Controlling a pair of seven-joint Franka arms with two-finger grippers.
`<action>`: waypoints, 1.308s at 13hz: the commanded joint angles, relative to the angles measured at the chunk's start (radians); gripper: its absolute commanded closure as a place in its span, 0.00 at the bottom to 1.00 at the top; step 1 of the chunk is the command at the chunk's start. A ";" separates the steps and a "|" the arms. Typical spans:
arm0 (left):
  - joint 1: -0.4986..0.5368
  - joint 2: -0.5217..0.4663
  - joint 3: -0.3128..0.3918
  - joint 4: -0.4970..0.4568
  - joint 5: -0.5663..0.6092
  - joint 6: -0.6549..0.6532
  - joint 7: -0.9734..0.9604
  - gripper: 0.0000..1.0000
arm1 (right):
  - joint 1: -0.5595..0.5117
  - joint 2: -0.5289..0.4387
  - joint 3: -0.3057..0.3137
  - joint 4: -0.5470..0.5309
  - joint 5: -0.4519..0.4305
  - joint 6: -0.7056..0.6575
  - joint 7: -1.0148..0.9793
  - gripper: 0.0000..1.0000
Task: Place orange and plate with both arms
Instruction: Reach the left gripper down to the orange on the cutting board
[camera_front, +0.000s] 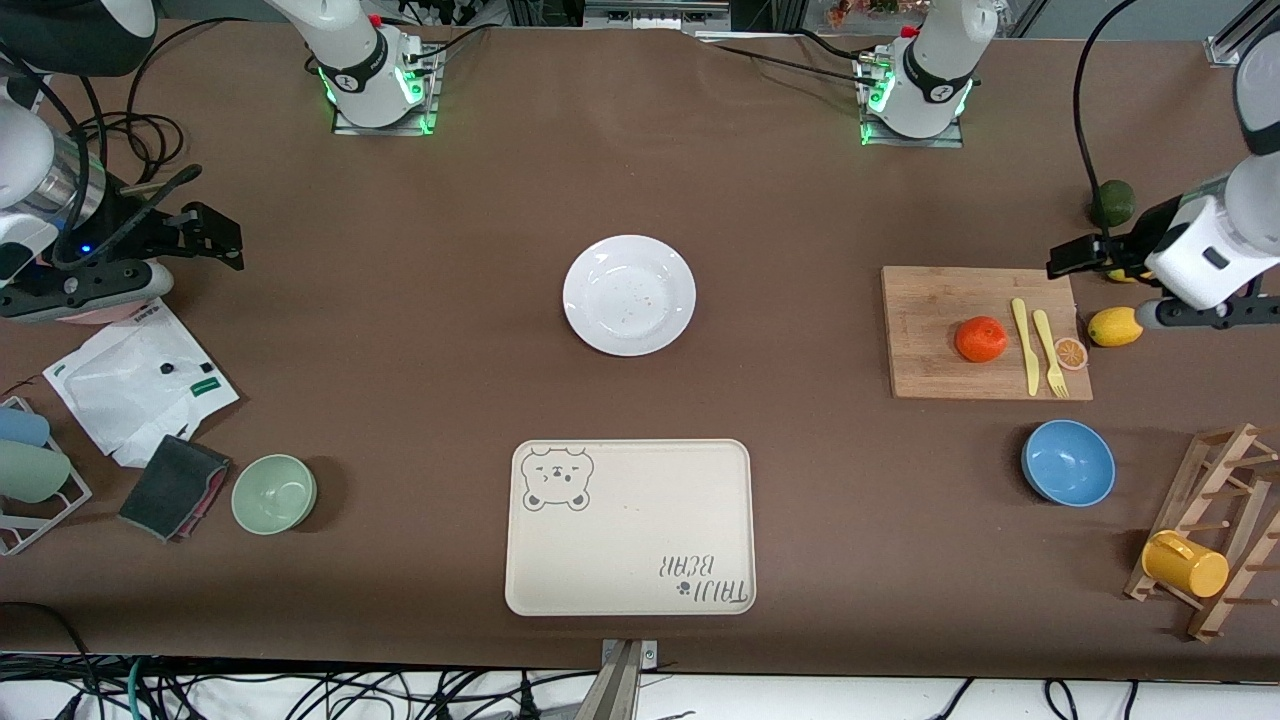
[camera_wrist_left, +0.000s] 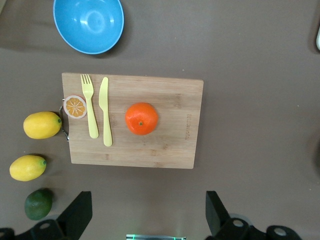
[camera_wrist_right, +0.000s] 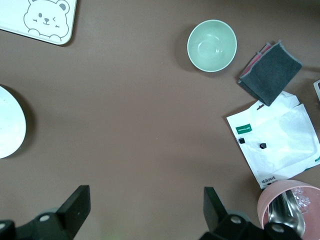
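Observation:
The orange (camera_front: 980, 339) sits on a wooden cutting board (camera_front: 930, 300) toward the left arm's end of the table. It also shows in the left wrist view (camera_wrist_left: 141, 118). The white plate (camera_front: 629, 295) lies at the table's middle, and its edge shows in the right wrist view (camera_wrist_right: 10, 127). My left gripper (camera_front: 1072, 257) hangs open and empty over the table beside the board's corner. In its own wrist view the left gripper (camera_wrist_left: 149, 210) is apart from the orange. My right gripper (camera_front: 215, 235) is open and empty over the right arm's end of the table, well away from the plate; it also shows in its own wrist view (camera_wrist_right: 145, 210).
A yellow fork (camera_front: 1050, 352), knife (camera_front: 1025, 345) and orange slice (camera_front: 1071, 352) share the board. Two lemons (camera_front: 1115, 326) and a lime (camera_front: 1112, 203) lie beside it. A bear tray (camera_front: 630, 560), blue bowl (camera_front: 1068, 462), green bowl (camera_front: 274, 493), mug rack (camera_front: 1215, 520), cloth (camera_front: 172, 485) and packet (camera_front: 135, 380) lie around.

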 joint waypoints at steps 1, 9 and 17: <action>0.006 0.024 -0.004 -0.073 0.011 0.109 0.013 0.00 | -0.001 0.003 0.004 0.010 -0.004 -0.004 0.015 0.00; 0.020 0.019 -0.004 -0.518 0.091 0.692 0.024 0.00 | 0.002 0.003 0.007 0.020 -0.015 -0.002 0.011 0.00; 0.040 0.139 -0.006 -0.618 0.150 0.921 0.028 0.00 | 0.013 -0.003 0.012 0.015 -0.018 -0.009 0.011 0.00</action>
